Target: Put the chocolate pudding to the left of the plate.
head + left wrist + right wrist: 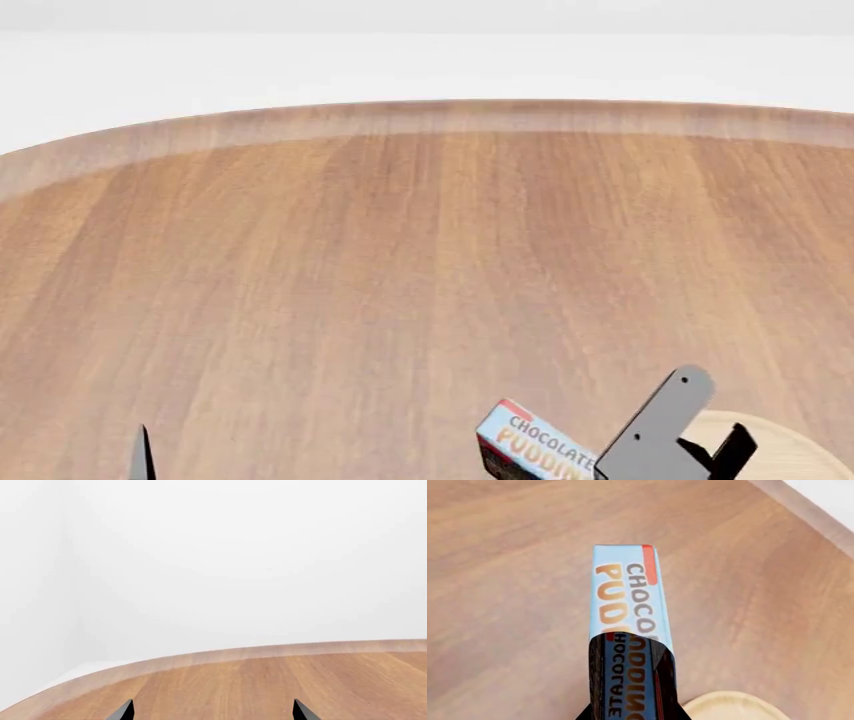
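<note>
Currently the right pincer (667,440) is clamped on the chocolate pudding (534,444), holding the box tilted above the tabletop (400,260) at the near right of the head view. The plate (787,450) lies on the tabletop just right of the box, partly hidden by the pincer. The left pincer (212,711) has its tips apart over bare wood. The tabletop is brown wood grain with a rounded, paler edge; white walls stand behind it.

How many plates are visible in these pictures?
1. The plate lies at the near right table edge, just right of the chocolate pudding in the right hand. Others may be out of view.
</note>
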### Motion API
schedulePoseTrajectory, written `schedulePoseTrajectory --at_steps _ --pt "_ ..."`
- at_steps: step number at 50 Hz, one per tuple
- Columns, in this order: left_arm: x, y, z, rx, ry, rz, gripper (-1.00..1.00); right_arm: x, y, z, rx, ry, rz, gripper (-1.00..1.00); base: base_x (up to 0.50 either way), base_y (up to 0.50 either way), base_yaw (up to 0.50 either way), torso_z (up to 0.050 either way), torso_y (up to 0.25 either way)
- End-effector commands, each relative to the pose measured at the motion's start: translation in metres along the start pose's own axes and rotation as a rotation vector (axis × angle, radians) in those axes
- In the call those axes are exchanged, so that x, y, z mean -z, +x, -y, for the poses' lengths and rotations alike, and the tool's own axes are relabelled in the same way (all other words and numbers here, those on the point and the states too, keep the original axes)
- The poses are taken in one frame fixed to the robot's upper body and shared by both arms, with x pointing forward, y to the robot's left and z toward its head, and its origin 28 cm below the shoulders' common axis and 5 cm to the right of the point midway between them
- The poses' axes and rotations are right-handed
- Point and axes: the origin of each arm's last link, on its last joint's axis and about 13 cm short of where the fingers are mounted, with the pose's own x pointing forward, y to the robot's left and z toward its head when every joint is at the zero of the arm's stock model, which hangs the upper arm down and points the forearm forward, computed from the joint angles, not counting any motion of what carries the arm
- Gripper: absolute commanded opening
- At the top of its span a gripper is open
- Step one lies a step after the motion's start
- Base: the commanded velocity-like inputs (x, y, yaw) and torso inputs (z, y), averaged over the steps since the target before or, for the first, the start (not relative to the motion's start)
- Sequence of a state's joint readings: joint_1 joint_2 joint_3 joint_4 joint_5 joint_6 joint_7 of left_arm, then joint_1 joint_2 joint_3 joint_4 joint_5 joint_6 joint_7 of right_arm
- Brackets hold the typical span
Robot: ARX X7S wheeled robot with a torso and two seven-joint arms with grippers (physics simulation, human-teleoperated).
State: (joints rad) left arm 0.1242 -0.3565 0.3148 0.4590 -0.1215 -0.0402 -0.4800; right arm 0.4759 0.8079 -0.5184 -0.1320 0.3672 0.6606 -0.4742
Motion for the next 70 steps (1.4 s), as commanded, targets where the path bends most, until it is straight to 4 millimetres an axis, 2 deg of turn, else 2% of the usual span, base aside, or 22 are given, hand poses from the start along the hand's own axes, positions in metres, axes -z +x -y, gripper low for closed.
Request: schedulePoseTrajectory --at_steps 1,32,47,70 --pt "0.002 0.001 0.0 -0.001 0.002 0.0 1.0 0.002 0.01 0.002 -0.005 -0.007 -0.004 -1.0 0.0 0.0 0.0 0.0 0.0" --pt "0.001 0.001 0.0 -0.005 0.002 0.0 1.0 0.036 0.043 0.007 0.008 0.076 -0.053 -1.0 0.0 0.0 0.0 0.0 0.0" --pt "0.002 0.001 0.0 -0.002 0.002 -0.002 1.0 0.054 0.065 -0.009 -0.038 0.129 -0.034 -1.0 0.0 0.0 0.0 0.0 0.0" --pt "0.001 0.001 -0.001 -0.003 0.0 -0.002 1.0 0.07 0.073 -0.007 -0.026 0.188 -0.054 -1.0 0.0 0.0 0.0 0.0 0.0"
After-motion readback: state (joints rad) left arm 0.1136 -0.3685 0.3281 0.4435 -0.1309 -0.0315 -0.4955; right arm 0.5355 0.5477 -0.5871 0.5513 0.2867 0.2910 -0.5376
